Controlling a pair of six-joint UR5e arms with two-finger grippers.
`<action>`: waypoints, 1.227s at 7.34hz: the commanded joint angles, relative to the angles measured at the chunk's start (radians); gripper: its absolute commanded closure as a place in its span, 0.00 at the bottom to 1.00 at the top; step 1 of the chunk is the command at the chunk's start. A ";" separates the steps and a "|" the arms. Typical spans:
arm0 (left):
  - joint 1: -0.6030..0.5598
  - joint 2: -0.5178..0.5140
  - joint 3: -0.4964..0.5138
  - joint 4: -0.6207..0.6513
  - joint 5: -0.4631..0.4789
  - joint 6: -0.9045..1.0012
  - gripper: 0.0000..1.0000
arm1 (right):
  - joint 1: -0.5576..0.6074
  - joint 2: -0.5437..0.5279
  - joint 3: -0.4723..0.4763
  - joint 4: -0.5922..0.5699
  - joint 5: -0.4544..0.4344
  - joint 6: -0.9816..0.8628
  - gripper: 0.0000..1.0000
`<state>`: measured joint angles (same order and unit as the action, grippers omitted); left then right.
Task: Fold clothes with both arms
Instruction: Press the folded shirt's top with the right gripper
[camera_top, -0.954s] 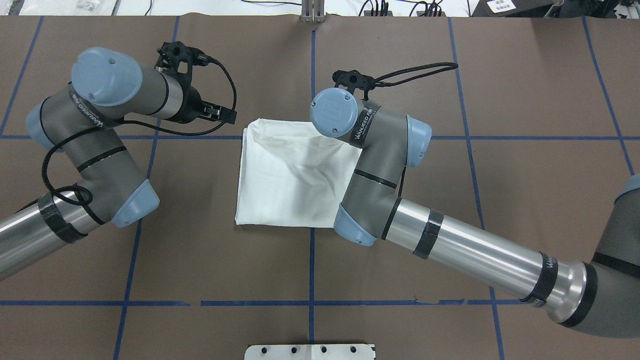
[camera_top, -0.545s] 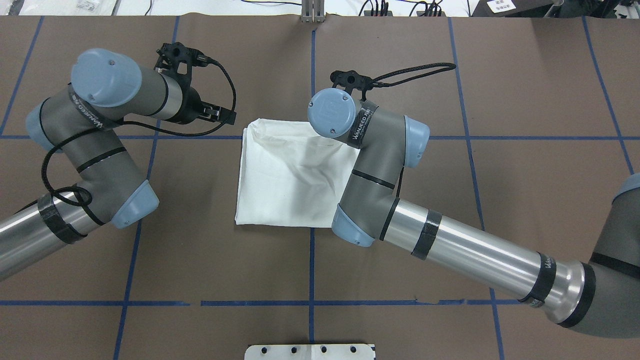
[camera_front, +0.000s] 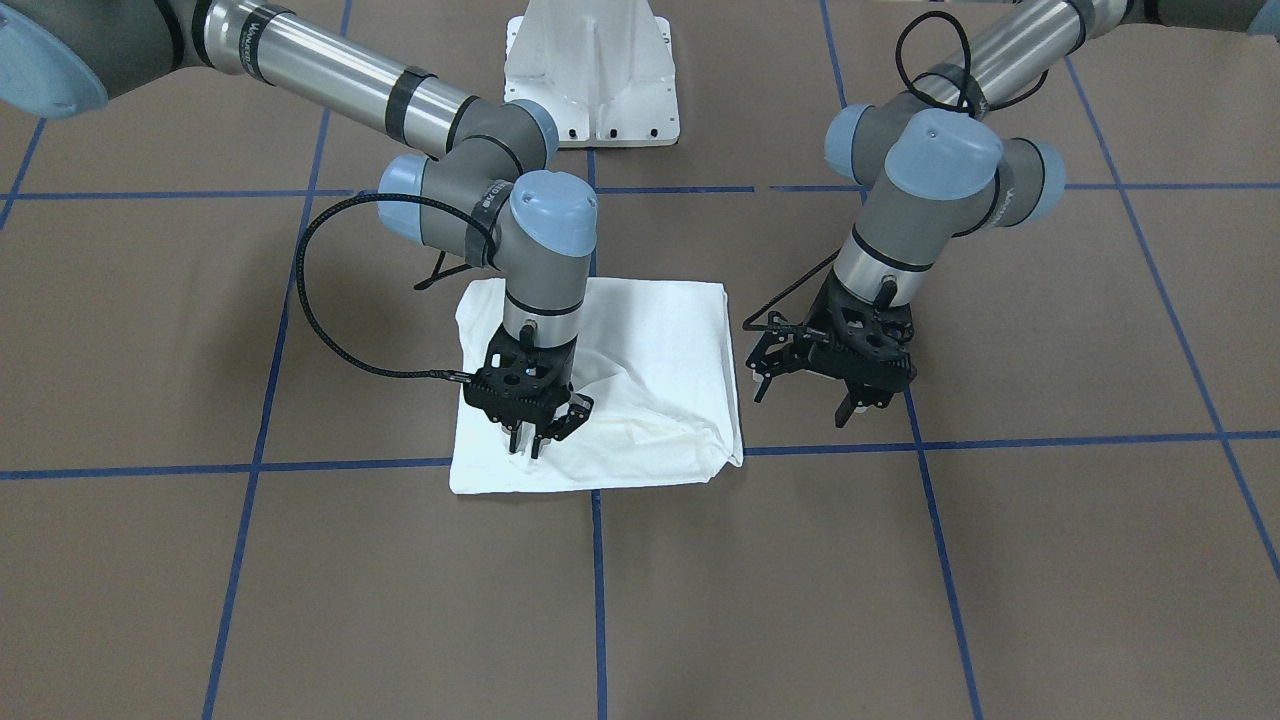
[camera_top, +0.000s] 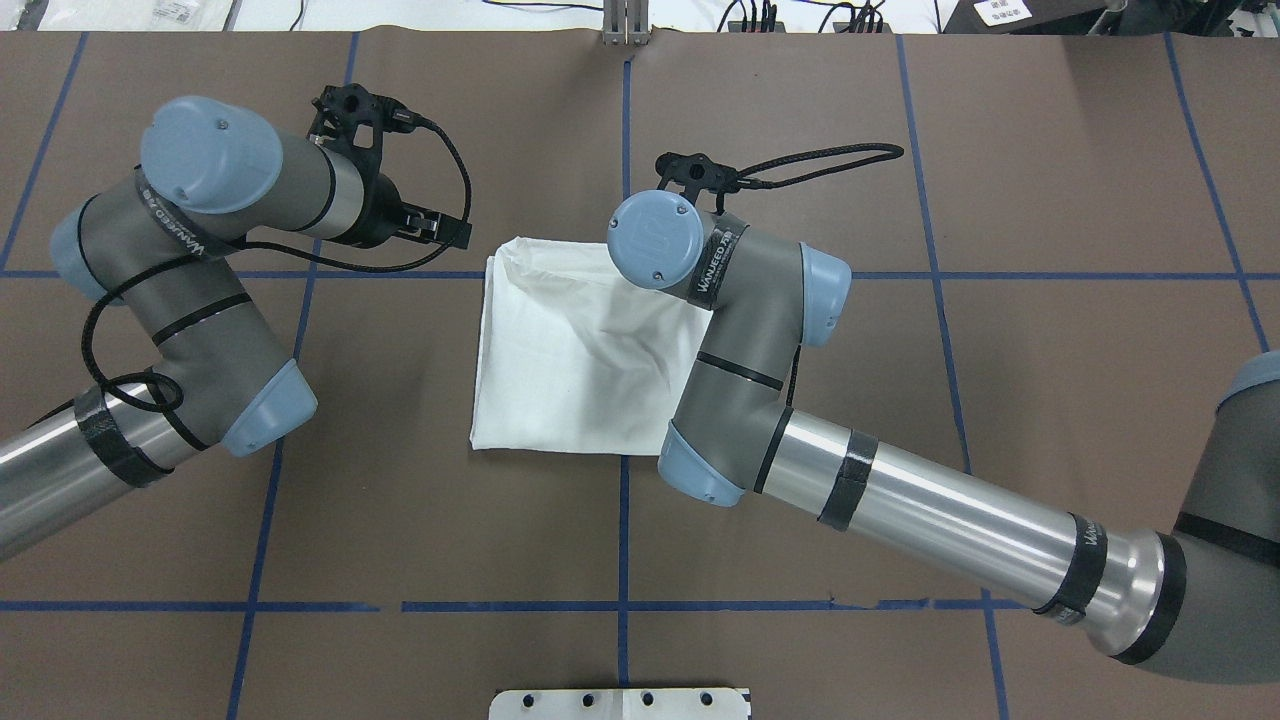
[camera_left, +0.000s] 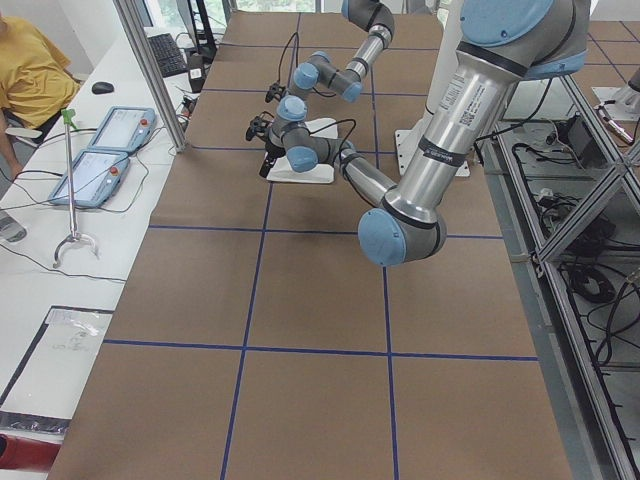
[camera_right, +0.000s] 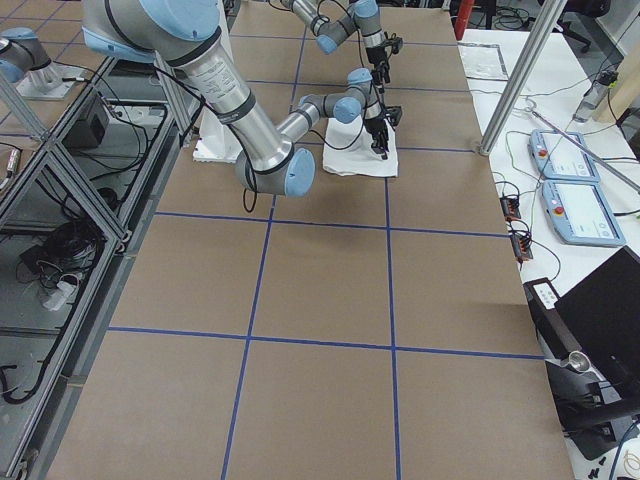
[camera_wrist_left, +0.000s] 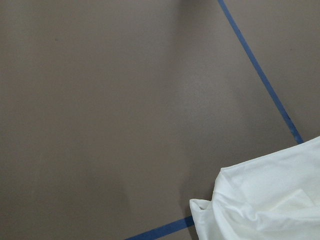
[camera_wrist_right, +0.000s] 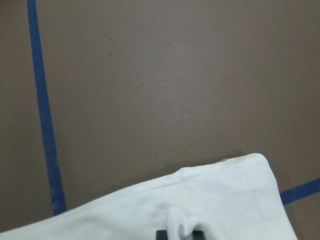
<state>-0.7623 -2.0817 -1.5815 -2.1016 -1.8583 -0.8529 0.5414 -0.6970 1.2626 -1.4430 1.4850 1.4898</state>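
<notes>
The clothes are one white garment (camera_front: 650, 340) folded into a rough square on the brown table, also seen from overhead (camera_top: 560, 350). My right gripper (camera_front: 530, 445) stands upright on its far edge near one corner, still closing on a pinch of the cloth. The right wrist view shows that raised pinch of white cloth (camera_wrist_right: 200, 200) at the bottom edge. From overhead, the right wrist hides its own fingers. My left gripper (camera_front: 858, 405) hangs over bare table beside the garment's other far corner, open and holding nothing (camera_top: 445, 228). That corner shows in the left wrist view (camera_wrist_left: 270, 200).
The white pedestal base (camera_front: 590, 70) stands at the robot's side of the table. Blue tape lines (camera_top: 622, 540) cross the brown surface. Beyond the table's far edge lie teach pendants (camera_left: 100, 150), and a person in yellow (camera_left: 30, 70) sits there.
My right wrist has shifted a little toward the garment's middle, but the cloth and its creases have not changed. The left arm has not moved.
</notes>
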 joint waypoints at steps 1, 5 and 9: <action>0.000 0.002 0.000 0.002 0.001 0.000 0.00 | 0.002 0.004 0.006 -0.007 0.001 0.015 1.00; 0.001 0.040 0.002 -0.076 0.001 -0.003 0.00 | 0.035 0.020 -0.006 -0.169 -0.097 -0.026 0.06; 0.001 0.040 0.000 -0.078 0.002 -0.003 0.00 | 0.055 0.126 -0.009 -0.175 0.015 -0.031 0.00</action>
<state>-0.7608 -2.0421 -1.5813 -2.1793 -1.8562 -0.8559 0.5935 -0.5973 1.2520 -1.6162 1.4505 1.4588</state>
